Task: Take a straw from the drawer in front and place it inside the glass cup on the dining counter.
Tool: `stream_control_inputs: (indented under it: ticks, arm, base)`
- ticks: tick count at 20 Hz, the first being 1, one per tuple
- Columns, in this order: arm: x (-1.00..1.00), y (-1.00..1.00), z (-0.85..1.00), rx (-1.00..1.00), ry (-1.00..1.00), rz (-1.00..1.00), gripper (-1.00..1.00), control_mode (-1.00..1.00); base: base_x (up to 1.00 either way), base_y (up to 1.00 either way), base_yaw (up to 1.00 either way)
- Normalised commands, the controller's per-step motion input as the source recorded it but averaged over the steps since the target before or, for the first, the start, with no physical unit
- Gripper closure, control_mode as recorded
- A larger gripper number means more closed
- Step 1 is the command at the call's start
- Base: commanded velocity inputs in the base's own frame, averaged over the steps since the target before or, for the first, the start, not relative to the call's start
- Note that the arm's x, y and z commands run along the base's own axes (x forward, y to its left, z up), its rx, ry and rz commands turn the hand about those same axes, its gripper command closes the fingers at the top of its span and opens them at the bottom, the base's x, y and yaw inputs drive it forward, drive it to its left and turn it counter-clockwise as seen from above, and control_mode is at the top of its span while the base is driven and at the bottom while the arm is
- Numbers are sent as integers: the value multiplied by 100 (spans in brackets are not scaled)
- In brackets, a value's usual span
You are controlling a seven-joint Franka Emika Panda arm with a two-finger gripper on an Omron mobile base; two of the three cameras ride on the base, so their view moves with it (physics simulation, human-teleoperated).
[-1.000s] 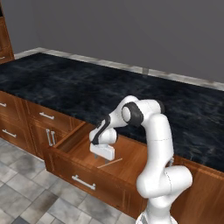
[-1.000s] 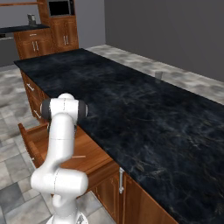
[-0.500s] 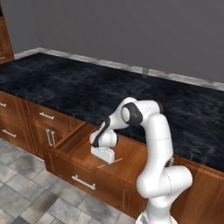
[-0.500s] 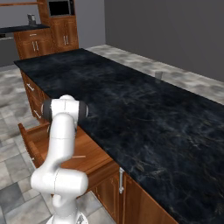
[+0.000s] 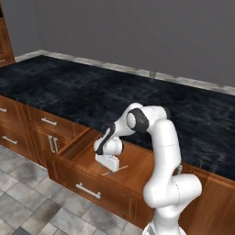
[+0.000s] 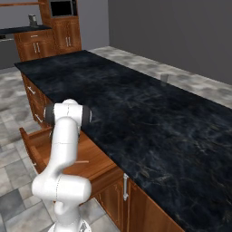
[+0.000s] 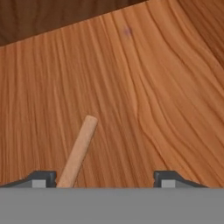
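Step in hand: grasping the straw (image 7: 78,151) in the open drawer (image 5: 78,176). Gripper (image 7: 105,178) is down on the drawer floor, jaws wide apart, nothing clamped. In the hand view the straw lies flat on the wood, running from about 6 o'clock up toward 12, just inside the left fingertip (image 7: 41,178), well apart from the right one. In the left base view the gripper (image 5: 107,161) sits over the straw (image 5: 115,170), which pokes out toward 2 o'clock from under the hand. Glass cup (image 6: 164,78) stands far off on the dining counter (image 6: 149,118), toward the 1 o'clock edge in the right base view. Next, as I judge it: close the jaws fully on the thin stick, then lift clear of the drawer front. Off-centre straw may roll or slip on closing.
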Motion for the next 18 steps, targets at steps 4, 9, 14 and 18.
stream_control_inputs:
  ticks: [4, 9, 14, 18]
  arm:
    - [-15, 0, -25, 0, 0, -3, -100, -100]
    - [-73, 0, -29, 0, -1, -3, -100, -100]
    - [-79, 0, -23, -2, -6, -7, -100, -100]
    - [-56, 0, -23, -3, -8, -9, -100, -100]
  base:
    - [0, 0, 0]
    - [0, 0, 0]
    - [0, 0, 0]
    - [0, 0, 0]
